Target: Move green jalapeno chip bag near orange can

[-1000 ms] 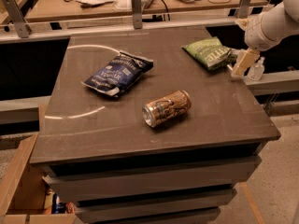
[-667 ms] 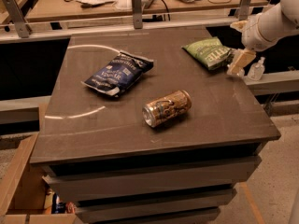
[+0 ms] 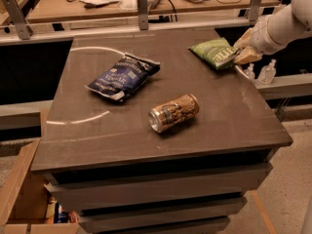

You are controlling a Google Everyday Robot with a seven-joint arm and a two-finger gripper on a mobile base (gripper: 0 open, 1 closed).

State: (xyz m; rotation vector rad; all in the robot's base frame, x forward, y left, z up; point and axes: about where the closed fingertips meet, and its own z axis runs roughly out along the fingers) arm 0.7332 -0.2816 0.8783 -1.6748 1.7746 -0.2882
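Note:
The green jalapeno chip bag (image 3: 213, 51) lies flat at the far right of the dark table (image 3: 234, 116). The orange can (image 3: 174, 112) lies on its side near the table's middle, silver top towards the front left. My gripper (image 3: 245, 47) is at the bag's right end, at the table's right edge, on a white arm reaching in from the upper right. Its tan fingers (image 3: 247, 56) stand apart, one on each side of the bag's right tip. The bag rests on the table.
A larger dark blue chip bag (image 3: 124, 75) lies left of the can. Two small clear bottles (image 3: 267, 73) stand on a ledge just past the table's right edge. A cluttered workbench (image 3: 73, 4) runs behind. A cardboard box (image 3: 19, 194) sits at the lower left.
My gripper has moved left from beside the table's right edge to the green bag's right end. The green bag has shifted slightly; the blue bag and the can have not moved.

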